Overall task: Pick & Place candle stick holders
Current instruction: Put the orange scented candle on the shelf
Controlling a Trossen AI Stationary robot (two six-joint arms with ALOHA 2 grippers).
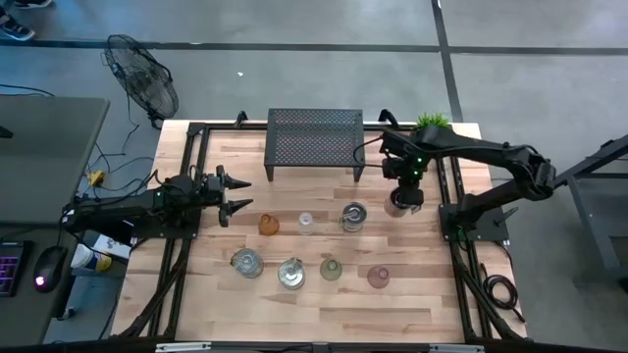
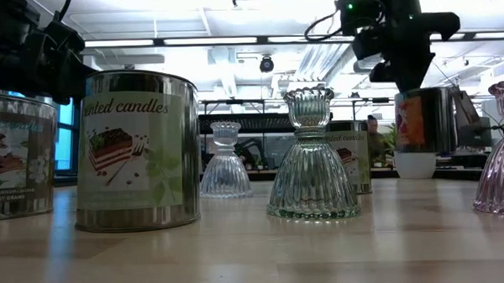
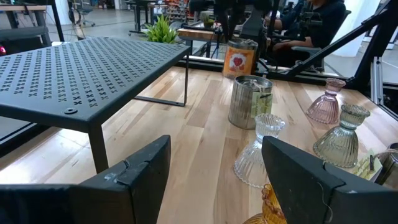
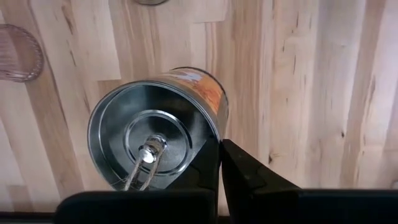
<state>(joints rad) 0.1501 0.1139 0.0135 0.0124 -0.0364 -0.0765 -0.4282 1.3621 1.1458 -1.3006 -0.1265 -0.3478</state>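
You can read "candles" on the green label of the tin (image 2: pixel 136 150) nearest the low camera; its fuller script is cut off. Your right gripper (image 4: pixel 219 163) points straight down in front of the black mesh rack (image 1: pixel 315 139), fingers pinched together on the rim of an orange-labelled tin (image 4: pixel 158 127) held up off the table. Your left gripper (image 1: pixel 235 193) lies level left of the amber holder (image 1: pixel 268 225), fingers apart and empty; the other holders (image 1: pixel 290 272) stand in two rows in front of the rack.

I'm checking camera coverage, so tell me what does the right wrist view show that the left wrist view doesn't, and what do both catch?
Only the right wrist view shows the inside of the orange-labelled silvery metal tin from above, with the shut right claw on its rim. Only the left wrist view shows the black perforated metal shelf, the clear ribbed glass holder, and the open left claw. Both share that tin, the pinkish glass holder and the wooden table.
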